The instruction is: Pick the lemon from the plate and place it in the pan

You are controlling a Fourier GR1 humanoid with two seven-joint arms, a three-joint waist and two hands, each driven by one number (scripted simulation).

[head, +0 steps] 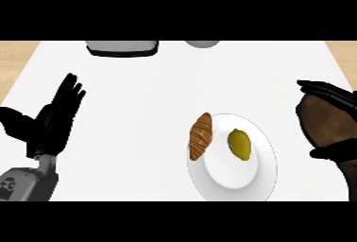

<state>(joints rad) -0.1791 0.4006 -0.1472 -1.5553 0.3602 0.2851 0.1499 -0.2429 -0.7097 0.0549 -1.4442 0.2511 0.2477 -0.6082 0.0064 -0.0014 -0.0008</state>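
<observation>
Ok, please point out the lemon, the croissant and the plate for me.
lemon (240, 144): head view, the middle of its yellow skin.
croissant (200, 135): head view, the middle of its brown crust.
plate (237, 182): head view, a bare white part near its lower rim.

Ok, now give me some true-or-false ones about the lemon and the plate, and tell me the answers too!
1. The lemon sits on the white plate. True.
2. The left hand is holding the lemon. False: it is open, fingers up, at the view's left, away from the plate.
3. A brown pastry lies to the lemon's left, at the plate's rim. True.
4. The pastry lies on top of the lemon. False: they lie side by side with a gap between them.
</observation>
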